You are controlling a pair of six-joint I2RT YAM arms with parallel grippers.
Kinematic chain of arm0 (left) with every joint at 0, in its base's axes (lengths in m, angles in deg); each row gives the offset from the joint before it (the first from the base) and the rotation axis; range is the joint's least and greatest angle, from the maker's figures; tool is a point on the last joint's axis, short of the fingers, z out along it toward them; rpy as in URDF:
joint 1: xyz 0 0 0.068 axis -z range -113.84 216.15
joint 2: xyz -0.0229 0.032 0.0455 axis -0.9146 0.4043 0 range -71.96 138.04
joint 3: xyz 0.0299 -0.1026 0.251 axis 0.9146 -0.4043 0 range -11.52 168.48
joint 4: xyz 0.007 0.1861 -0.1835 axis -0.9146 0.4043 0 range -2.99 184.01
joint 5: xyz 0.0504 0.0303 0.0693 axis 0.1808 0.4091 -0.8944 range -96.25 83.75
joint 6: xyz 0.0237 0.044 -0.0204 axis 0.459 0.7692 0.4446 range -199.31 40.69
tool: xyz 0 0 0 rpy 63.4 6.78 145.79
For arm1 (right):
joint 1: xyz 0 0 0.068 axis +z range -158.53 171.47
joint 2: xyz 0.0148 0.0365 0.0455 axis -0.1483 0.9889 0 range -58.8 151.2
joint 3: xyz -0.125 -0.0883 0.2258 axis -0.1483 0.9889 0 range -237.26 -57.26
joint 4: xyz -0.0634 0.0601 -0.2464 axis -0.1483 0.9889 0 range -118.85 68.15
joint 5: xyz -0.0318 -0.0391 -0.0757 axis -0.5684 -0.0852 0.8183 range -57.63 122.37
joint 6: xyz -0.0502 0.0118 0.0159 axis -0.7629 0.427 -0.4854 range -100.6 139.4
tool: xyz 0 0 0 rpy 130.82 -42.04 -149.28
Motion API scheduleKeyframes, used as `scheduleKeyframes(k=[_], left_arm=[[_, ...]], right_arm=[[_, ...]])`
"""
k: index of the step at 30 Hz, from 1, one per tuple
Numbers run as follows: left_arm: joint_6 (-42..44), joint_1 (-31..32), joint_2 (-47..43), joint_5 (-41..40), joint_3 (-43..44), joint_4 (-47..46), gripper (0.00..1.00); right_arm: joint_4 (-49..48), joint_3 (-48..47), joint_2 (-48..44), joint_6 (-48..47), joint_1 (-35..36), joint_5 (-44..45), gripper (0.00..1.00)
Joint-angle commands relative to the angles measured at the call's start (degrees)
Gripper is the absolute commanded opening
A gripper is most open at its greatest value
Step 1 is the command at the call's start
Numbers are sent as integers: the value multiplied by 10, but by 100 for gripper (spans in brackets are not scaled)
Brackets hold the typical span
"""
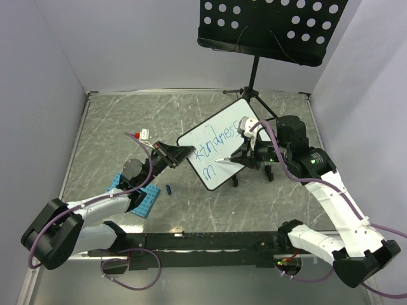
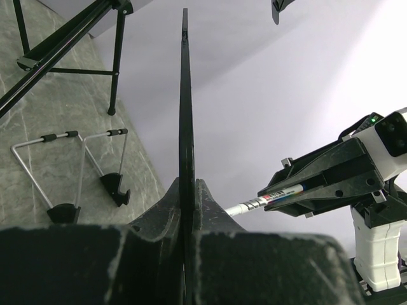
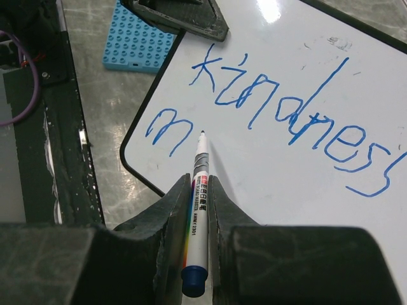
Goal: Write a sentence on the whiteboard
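The small white rectangular whiteboard with rounded corners and a thin dark rim stood tilted near the middle of the desk, somewhat toward the far edge. The left gripper was clenched on its left rim, and the left wrist view showed the board edge-on between the fingers. The right gripper was clamped around a slim white marker with a blue end. Its tip sat just right of the last letter written, but whether it touched the surface could not be told. The blue handwritten sentence read "kindness" on the top line and a lone "m" below, so the second line had, by my judgement, only begun. To do the next letter well, the tip should probably press lightly, keep the stroke height of the "m", and run parallel to the line above. The left arm should hold the rim firm so the board does not swing. The marker barrel bore a red mark, a rainbow stripe and small dark print too fine to read. A blue studded plastic plate lay toward the near left corner.
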Motion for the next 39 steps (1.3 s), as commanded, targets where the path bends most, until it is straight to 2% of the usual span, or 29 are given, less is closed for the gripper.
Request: scheduleKeyframes(k=[1, 26, 39], left_arm=[[-23, -2, -30, 2, 5, -105, 1], [-32, -1, -29, -2, 13, -106, 1], [-29, -1, -24, -3, 19, -106, 1]], right_arm=[[-27, 4, -1, 3, -3, 0, 0], [-14, 13, 13, -5, 2, 18, 0], [28, 8, 23, -29, 16, -22, 0]])
